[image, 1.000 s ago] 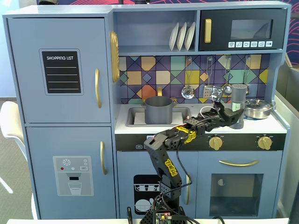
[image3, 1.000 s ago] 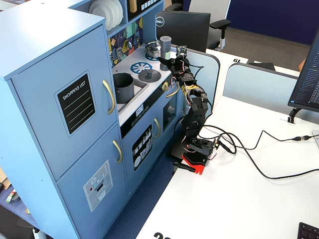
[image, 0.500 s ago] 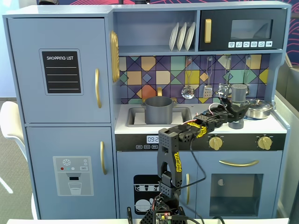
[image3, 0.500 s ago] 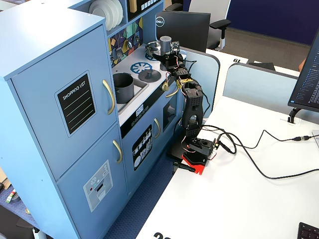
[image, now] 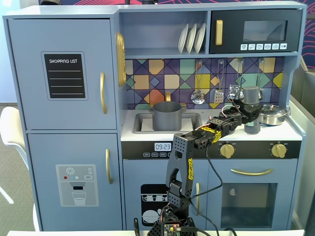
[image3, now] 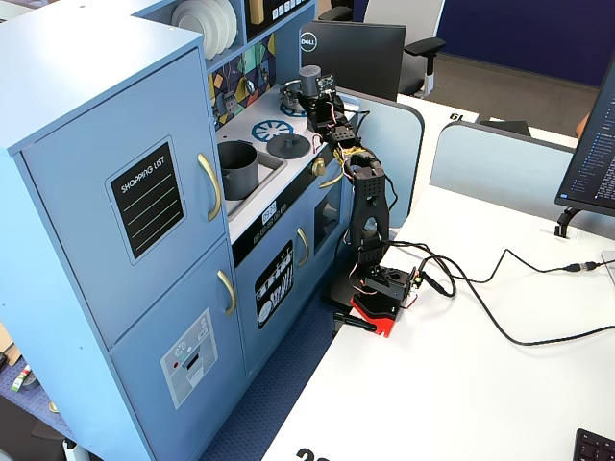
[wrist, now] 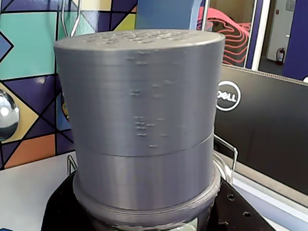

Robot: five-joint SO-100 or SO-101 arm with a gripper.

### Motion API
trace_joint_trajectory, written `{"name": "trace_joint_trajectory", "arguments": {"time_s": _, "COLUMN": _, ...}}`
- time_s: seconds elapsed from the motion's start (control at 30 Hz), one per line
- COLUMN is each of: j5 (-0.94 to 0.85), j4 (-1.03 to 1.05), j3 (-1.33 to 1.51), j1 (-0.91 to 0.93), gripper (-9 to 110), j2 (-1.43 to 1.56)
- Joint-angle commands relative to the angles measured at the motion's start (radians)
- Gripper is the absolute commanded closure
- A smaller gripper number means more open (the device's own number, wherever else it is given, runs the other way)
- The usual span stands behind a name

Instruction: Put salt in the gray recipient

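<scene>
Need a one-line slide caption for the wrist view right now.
Close-up of the tall dark-gray cylindrical salt shaker with its wider cap, filling the frame before colourful backsplash tiles and a Dell monitor.

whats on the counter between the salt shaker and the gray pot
In the angled fixed view, a flat gray lid lies on the stovetop between the salt shaker and the gray pot.
</scene>
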Motion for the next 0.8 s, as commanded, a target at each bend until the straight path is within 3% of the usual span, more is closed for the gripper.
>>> {"name": "trace_joint_trajectory", "arguments": {"time_s": 0.0, "j5": 0.066, "j4": 0.017, "j3": -0.072, "j1": -0.015, "gripper": 101, "j2": 0.109}}
{"name": "trace_joint_trajectory", "arguments": {"time_s": 0.2, "j5": 0.313, "j4": 0.339, "j3": -0.112, "j1": -0.095, "gripper": 101, "j2": 0.383}}
{"name": "trace_joint_trajectory", "arguments": {"time_s": 0.33, "j5": 0.709, "j4": 0.551, "j3": -0.153, "j1": -0.210, "gripper": 101, "j2": 0.538}}
{"name": "trace_joint_trajectory", "arguments": {"time_s": 0.5, "j5": 1.338, "j4": 0.775, "j3": -0.209, "j1": -0.360, "gripper": 101, "j2": 0.617}}
{"name": "trace_joint_trajectory", "arguments": {"time_s": 0.77, "j5": 1.917, "j4": 0.911, "j3": -0.187, "j1": -0.643, "gripper": 101, "j2": 0.623}}
